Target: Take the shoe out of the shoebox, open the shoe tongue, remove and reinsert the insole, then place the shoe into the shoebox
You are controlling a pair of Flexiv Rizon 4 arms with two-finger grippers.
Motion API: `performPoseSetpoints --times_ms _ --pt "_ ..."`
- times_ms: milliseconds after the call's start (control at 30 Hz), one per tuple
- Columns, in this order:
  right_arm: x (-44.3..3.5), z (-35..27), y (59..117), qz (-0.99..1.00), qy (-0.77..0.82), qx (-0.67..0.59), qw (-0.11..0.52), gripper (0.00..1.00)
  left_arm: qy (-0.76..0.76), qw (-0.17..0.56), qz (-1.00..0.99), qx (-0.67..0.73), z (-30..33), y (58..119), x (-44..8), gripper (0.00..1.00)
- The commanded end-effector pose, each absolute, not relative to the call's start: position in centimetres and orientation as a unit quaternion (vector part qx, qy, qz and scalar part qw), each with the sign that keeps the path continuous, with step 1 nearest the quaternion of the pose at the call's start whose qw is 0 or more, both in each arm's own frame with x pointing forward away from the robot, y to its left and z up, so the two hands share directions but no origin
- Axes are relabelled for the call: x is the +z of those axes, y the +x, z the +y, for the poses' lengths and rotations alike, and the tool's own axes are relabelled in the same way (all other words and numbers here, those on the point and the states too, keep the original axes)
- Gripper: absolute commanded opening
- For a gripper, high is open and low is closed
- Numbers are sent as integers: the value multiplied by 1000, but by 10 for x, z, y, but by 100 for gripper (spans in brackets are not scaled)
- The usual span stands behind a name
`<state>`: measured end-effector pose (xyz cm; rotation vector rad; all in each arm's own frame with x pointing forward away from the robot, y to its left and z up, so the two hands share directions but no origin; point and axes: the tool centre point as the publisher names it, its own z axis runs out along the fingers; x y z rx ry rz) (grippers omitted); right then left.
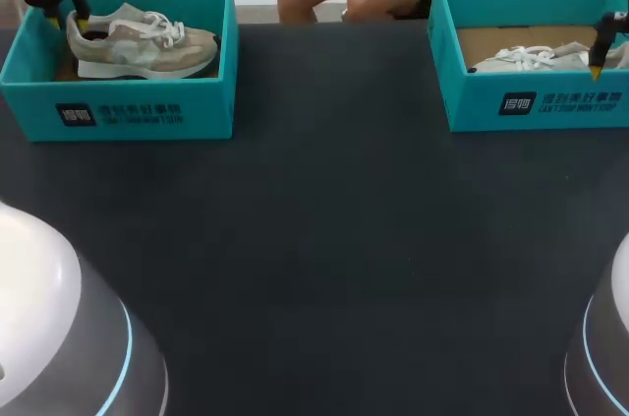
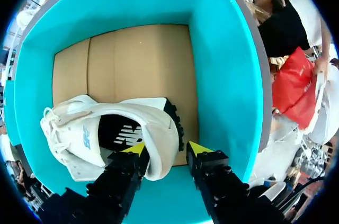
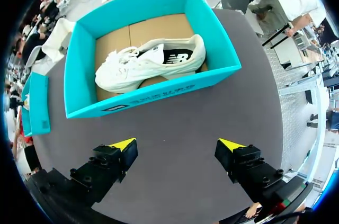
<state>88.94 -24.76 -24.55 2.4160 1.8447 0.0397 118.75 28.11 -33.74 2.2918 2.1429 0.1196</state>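
A beige and white shoe (image 1: 147, 42) (image 2: 79, 128) lies in the teal shoebox (image 1: 128, 106) (image 2: 222, 65) at the far left, toe pointing right. My left gripper (image 1: 79, 23) (image 2: 167, 149) is at its heel, one finger inside the collar and the other outside the heel, closing on it. A second white shoe (image 1: 531, 59) (image 3: 143, 62) rests in another teal shoebox (image 1: 531, 101) (image 3: 159, 94) at the far right. My right gripper (image 1: 596, 70) (image 3: 180, 144) hangs open over the table beside that box, holding nothing.
The dark table (image 1: 324, 190) stretches wide between and in front of the two boxes. My arms' grey bases (image 1: 49, 337) (image 1: 609, 347) stand at the near corners.
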Motion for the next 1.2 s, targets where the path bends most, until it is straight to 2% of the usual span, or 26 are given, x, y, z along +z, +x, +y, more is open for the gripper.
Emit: performPoseSetpoints --times_ms 33,133,200,233,533,967,1200 --pt "-246 -247 889 606 794 14 51 100 731 -5 682 33 280 1196 -345 41" --pt "-246 -247 889 606 794 14 51 100 734 -11 679 34 278 1194 -348 31" --pt "-246 -247 889 606 794 14 51 100 734 -13 678 32 277 1193 -350 8" --pt "-246 -247 889 606 794 14 51 100 735 -16 677 31 277 1192 -351 0" --pt "-246 -247 889 606 794 14 51 100 759 -37 650 10 278 1179 -326 0" --pt "-246 -247 889 606 794 14 51 100 797 -55 601 23 273 1134 -213 0" --pt "-246 -247 889 606 794 14 51 100 799 -66 594 64 262 1108 -172 0"
